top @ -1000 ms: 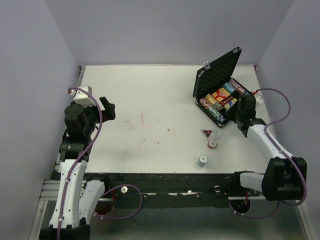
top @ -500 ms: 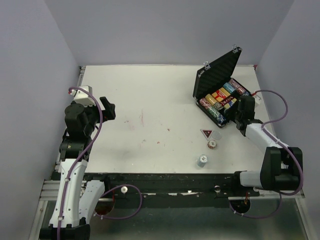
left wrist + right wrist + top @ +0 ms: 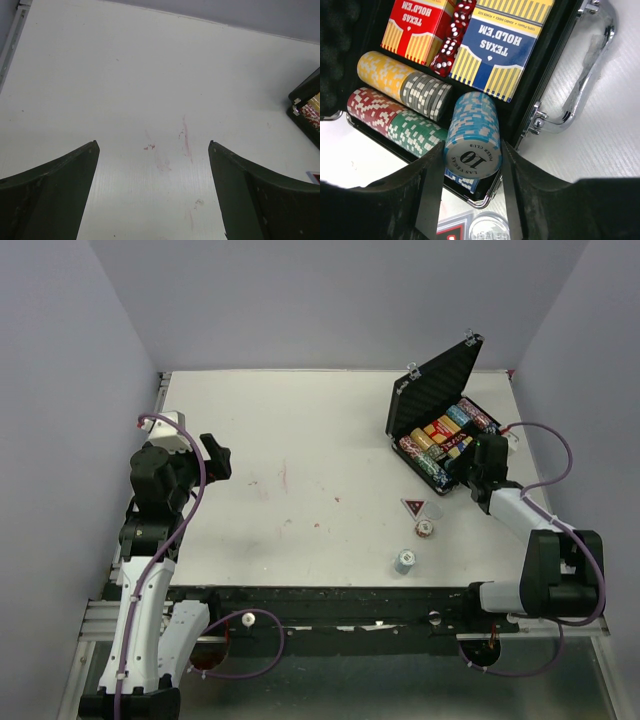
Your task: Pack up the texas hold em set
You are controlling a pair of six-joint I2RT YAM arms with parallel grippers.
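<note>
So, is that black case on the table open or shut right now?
Open. The case has its lid raised, and the right wrist view shows chip rows and two card decks lying inside.

The case (image 3: 547, 65) is black, its handle (image 3: 579, 97) silver. The red deck (image 3: 417, 27) and blue deck (image 3: 507, 50) both carry yellow stripes; the dice (image 3: 452, 37) between them are red with white pips. White dashes edge the yellow row (image 3: 380, 70), grey row (image 3: 427, 95), red row (image 3: 370, 110), green row (image 3: 415, 132) and blue stack (image 3: 472, 130), whose white face reads 10 in black. The table (image 3: 300, 420) is white with reddish smears
</note>
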